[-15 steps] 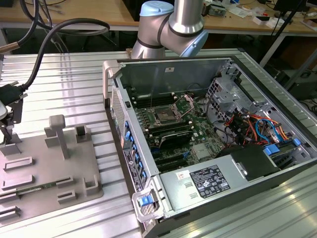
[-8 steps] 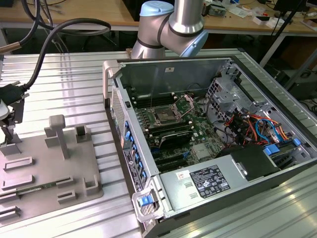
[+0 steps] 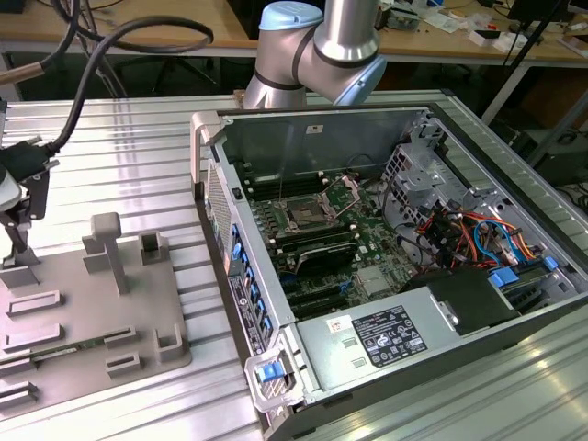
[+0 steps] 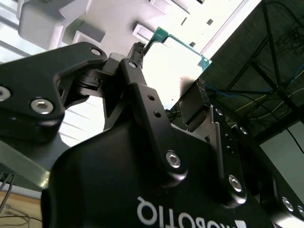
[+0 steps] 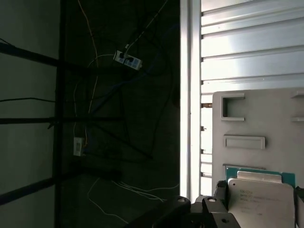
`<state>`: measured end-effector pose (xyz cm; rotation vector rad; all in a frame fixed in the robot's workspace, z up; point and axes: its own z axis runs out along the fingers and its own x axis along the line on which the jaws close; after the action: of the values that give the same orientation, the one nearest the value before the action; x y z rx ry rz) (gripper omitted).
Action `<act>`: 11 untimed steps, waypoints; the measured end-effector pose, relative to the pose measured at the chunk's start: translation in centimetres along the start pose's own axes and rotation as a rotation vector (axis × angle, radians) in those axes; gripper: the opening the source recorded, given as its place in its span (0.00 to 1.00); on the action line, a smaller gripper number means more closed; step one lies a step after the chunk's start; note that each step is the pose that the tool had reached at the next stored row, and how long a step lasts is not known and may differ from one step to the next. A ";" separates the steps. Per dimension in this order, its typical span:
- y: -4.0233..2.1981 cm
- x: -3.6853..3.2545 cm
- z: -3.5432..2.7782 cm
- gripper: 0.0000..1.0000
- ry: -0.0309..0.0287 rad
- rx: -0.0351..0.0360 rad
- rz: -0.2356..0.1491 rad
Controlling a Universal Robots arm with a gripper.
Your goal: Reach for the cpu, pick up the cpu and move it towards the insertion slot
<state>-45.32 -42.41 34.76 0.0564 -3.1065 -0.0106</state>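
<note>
In both wrist views the cpu (image 4: 176,56) (image 5: 264,198) is a thin square chip with a pale metal top and a green edge, held above the grey fixture plate (image 3: 110,312). My gripper (image 4: 168,76) is shut on the cpu, with one black finger (image 4: 137,51) at a green corner and the other at the opposite edge. In the exterior view the gripper (image 3: 18,243) hangs low over the far left end of the plate. The insertion slot (image 3: 303,218), a metal-framed socket with a dark centre, sits on the green board inside the open computer case.
The grey plate carries raised blocks and a tall post (image 3: 108,246). The open case (image 3: 395,276) takes up the exterior view's right, its wall (image 3: 230,257) rising between plate and board. A thick black cable (image 3: 92,64) runs to the wrist. The arm's base (image 3: 312,46) stands behind the case.
</note>
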 end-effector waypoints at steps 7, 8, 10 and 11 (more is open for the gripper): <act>0.01 0.06 -1.63 0.55 -0.0002 -0.0002 0.000; 0.01 0.06 -1.66 0.55 0.0000 0.0000 0.000; 0.02 0.06 -1.66 0.55 0.0000 0.0000 0.000; 0.00 -0.02 -1.69 0.55 0.0004 0.0009 0.000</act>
<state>-45.24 -42.42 36.45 0.0566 -3.1062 -0.0091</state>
